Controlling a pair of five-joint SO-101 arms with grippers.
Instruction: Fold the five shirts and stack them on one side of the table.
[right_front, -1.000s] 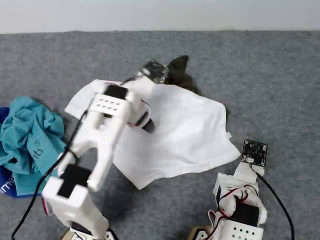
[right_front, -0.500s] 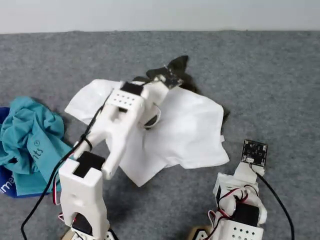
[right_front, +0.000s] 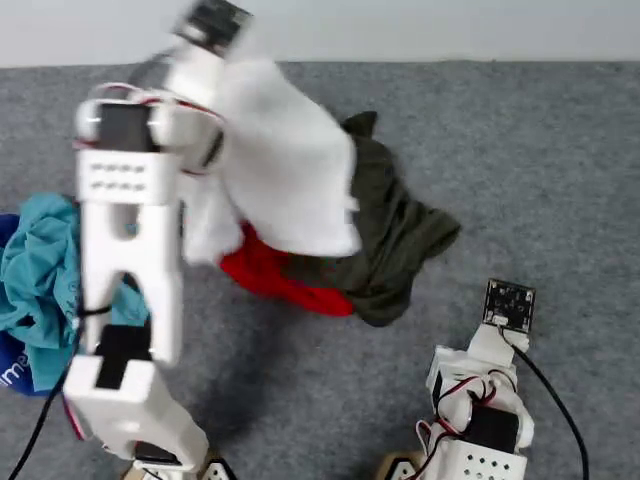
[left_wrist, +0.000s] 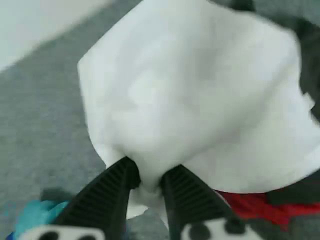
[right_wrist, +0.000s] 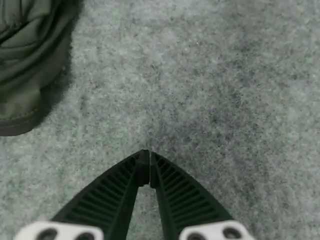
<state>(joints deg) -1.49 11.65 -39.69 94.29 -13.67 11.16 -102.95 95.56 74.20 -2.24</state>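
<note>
**White shirt hangs in the left tool beside the olive heap**

The left tool (left_wrist: 147, 182) is clamped on a bunched fold of the white cotton shirt (left_wrist: 200, 100), its two black ribbed fingers (left_wrist: 107, 192) pinching the cloth between them. Seen from the high view, the white shirt (right_front: 285, 170) hangs as a loose drape from the raised left arm, and its lower edge overlaps the left part of the crumpled dark olive-green shirt (right_front: 400, 240).

A rumpled red shirt (right_front: 275, 275) lies touching the olive shirt's lower-left side, partly under the white drape (the left wrist view catches a strip of it (left_wrist: 255, 210) below the white hem). Well to the left of the olive shirt sits a crumpled teal shirt (right_front: 40, 270), resting on a blue shirt (right_front: 12, 375) at the edge of the grey felt-like worktop (right_front: 550, 170).

The right tool (right_wrist: 149, 167) has its fingers pressed together, holding nothing, over bare worktop just beside the olive shirt's hem (right_wrist: 25, 50).
</note>
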